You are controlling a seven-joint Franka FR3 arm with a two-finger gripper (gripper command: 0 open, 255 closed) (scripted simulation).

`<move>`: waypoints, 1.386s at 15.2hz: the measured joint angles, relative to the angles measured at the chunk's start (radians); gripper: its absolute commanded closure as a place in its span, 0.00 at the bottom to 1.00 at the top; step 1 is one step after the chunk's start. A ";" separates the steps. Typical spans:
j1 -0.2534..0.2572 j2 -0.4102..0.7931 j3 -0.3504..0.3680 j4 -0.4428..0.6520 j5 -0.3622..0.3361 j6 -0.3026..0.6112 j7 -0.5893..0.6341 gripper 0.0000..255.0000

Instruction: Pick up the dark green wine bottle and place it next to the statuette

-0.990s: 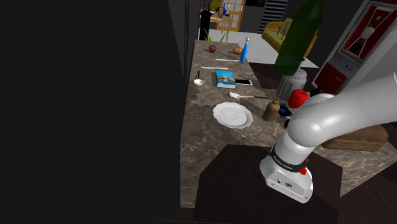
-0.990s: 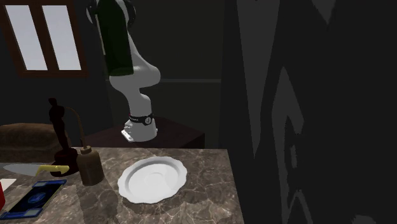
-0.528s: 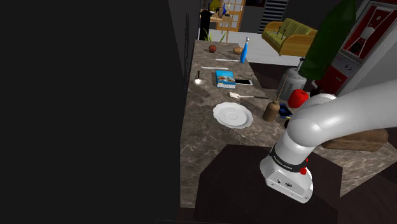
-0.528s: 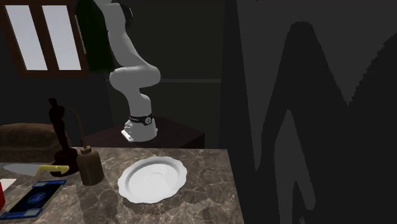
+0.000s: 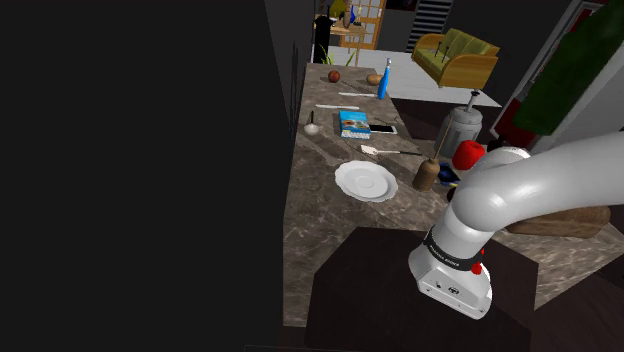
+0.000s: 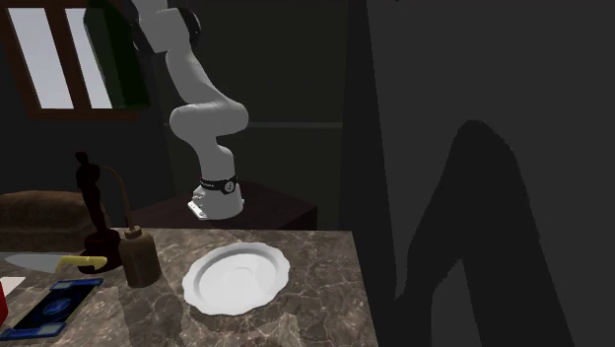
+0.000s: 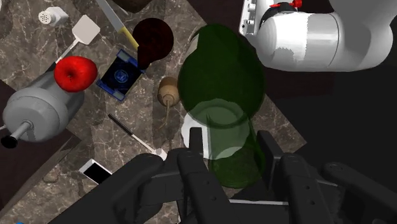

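Item one: dark green wine bottle (image 7: 221, 95). I log it as gripped between the black fingers (image 7: 264, 151), one on either side of it. Location: in the air, high above the marbled surface (image 5: 330, 225), tilted in the shoulder view and touching nothing below.

Item two: dark statuette (image 6: 91, 192), upright on its round base on the surface, well below the bottle. Just beside it I note a small brown jug (image 6: 138, 258), and near that a white scalloped plate (image 6: 237, 278).

Also on the surface: a red apple (image 7: 75, 72), a flat blue box (image 7: 121, 73) and a grey press pot (image 7: 38, 114).
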 measured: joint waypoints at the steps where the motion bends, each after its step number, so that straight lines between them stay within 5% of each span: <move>1: 0.007 0.003 -0.014 0.028 -0.021 -0.017 -0.028 1.00; 7: 0.039 -0.011 -0.089 0.143 -0.167 -0.092 -0.200 1.00; 21: -0.033 -0.242 -0.057 -0.227 -0.172 0.042 -0.116 1.00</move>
